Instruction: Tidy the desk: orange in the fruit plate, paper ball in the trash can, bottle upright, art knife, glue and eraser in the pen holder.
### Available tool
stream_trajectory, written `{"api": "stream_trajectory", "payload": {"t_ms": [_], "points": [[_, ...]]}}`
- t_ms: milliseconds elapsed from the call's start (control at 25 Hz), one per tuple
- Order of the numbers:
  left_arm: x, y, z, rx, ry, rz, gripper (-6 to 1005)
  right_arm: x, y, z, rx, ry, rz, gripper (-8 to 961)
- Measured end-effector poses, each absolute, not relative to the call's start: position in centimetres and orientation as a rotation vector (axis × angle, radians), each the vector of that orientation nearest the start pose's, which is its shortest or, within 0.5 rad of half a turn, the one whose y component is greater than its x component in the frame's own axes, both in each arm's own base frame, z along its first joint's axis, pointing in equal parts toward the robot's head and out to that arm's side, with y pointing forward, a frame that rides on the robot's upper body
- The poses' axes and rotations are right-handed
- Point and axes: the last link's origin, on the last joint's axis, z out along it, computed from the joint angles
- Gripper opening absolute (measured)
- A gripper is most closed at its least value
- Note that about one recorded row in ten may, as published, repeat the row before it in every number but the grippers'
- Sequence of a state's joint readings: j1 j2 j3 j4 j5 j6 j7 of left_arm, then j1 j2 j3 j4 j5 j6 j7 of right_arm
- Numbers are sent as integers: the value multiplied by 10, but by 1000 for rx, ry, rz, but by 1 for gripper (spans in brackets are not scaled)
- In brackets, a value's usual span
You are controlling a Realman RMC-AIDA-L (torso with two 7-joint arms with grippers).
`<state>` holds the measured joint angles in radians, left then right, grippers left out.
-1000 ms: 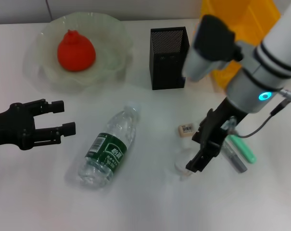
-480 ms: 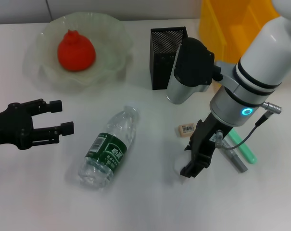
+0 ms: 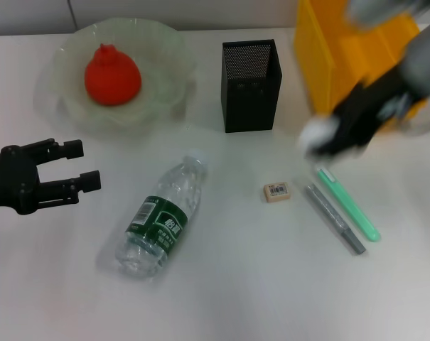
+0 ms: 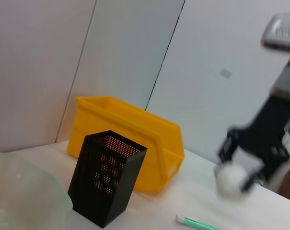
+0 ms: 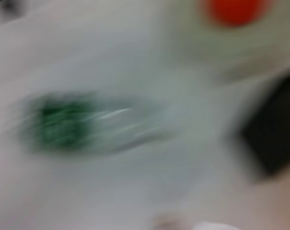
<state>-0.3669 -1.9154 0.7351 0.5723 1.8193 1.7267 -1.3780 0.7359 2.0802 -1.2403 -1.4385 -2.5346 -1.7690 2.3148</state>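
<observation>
Paper ball (image 3: pixel 315 132) sits pinched in the right claw (image 3: pixel 327 136), up in the air just beside the near left corner of the trash can (image 3: pixel 342 50). This is the step of throwing the paper away. Next the claw should go over the open can and let go. The left claw (image 3: pixel 78 167) waits wide open and holds nothing, left of the bottle (image 3: pixel 161 217) lying on the tabletop (image 3: pixel 236 284).
</observation>
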Motion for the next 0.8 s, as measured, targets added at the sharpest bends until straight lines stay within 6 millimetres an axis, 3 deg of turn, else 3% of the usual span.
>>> {"api": "stream_trajectory", "payload": {"t_ms": [40, 80, 160, 240, 360, 440, 640, 800], "points": [[-313, 283, 59, -2660, -762, -830, 833, 129, 372, 58, -2660, 543, -376, 522], [-313, 283, 59, -2660, -762, -830, 833, 129, 372, 58, -2660, 543, -376, 528], [-312, 285, 60, -2661, -761, -829, 833, 136, 386, 85, -2497, 544, -303, 539], [-311, 288, 59, -2662, -756, -824, 833, 147, 404, 97, -2362, 538, -223, 550], [-310, 289, 59, -2662, -755, -822, 833, 156, 416, 95, -2306, 551, -178, 567], [-308, 291, 57, -2665, -750, -819, 834, 165, 427, 84, -2286, 579, -149, 579], [-299, 299, 58, -2675, -805, -836, 834, 172, 437, 70, -2287, 594, -123, 607], [-289, 303, 59, -2704, -807, -846, 834, 174, 433, 67, -2314, 605, -70, 753]]}}
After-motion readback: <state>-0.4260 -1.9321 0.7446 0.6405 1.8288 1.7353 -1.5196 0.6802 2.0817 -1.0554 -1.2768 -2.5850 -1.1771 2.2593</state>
